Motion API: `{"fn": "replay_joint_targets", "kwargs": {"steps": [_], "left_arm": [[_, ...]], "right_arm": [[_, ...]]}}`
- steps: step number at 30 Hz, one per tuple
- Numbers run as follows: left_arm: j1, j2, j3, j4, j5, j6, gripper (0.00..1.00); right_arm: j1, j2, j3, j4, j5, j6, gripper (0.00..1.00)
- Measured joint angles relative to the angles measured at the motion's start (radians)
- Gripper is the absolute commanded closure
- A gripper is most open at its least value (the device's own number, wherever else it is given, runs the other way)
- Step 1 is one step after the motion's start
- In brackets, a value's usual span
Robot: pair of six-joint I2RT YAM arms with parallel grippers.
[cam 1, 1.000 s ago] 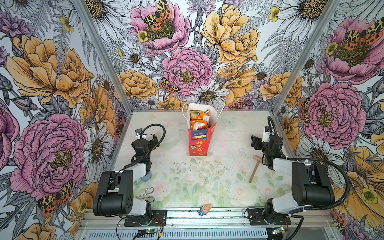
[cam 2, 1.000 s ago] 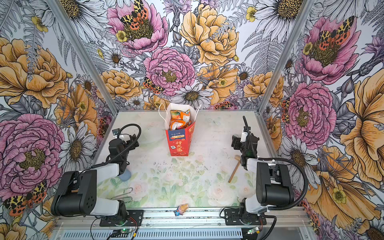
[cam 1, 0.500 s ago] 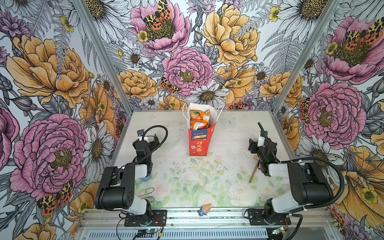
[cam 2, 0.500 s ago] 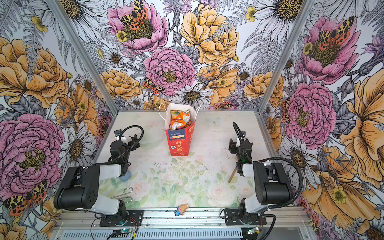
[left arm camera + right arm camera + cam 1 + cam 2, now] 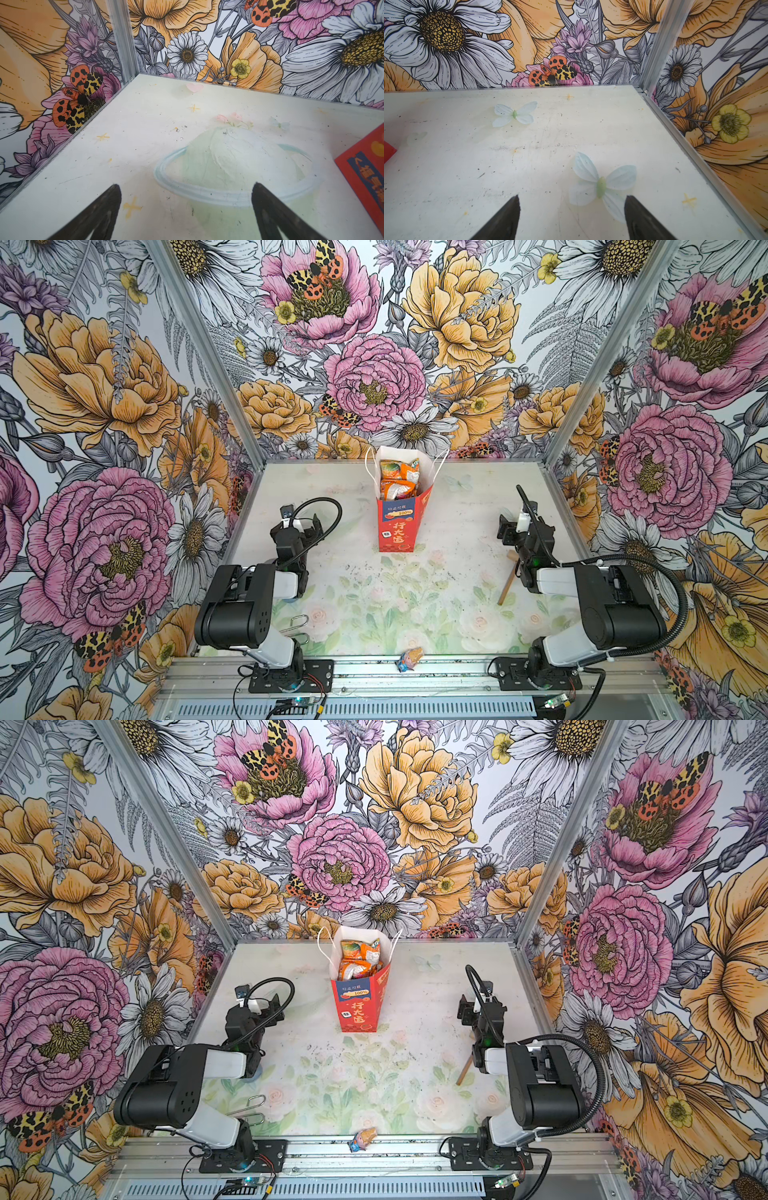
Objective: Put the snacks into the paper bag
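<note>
Red and upright, the paper bag (image 5: 400, 526) is being seen near the middle of the table (image 5: 457, 506), well apart from both arms, with the orange snacks (image 5: 398, 485) being shown packed inside its open mouth. The left end effector (image 5: 186, 187) and the right end effector (image 5: 571, 197) are both being shown spread wide above bare table, nothing being pinched between the fingers.
</note>
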Motion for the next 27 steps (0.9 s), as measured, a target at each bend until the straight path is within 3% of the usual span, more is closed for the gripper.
{"fn": "replay_joint_targets", "kwargs": {"steps": [4,6,27], "left_arm": [[0.0,0.0,0.0,0.019,0.0,0.002,0.01],[0.0,0.0,0.0,0.019,0.0,0.002,0.01],[-0.015,0.0,0.0,0.026,-0.003,0.021,0.01]], "right_arm": [[0.0,0.001,0.0,0.0,0.003,0.0,0.09],[0.0,0.004,0.0,0.0,0.005,0.001,0.01],[0.0,0.005,0.0,0.0,0.008,0.0,0.0]]}}
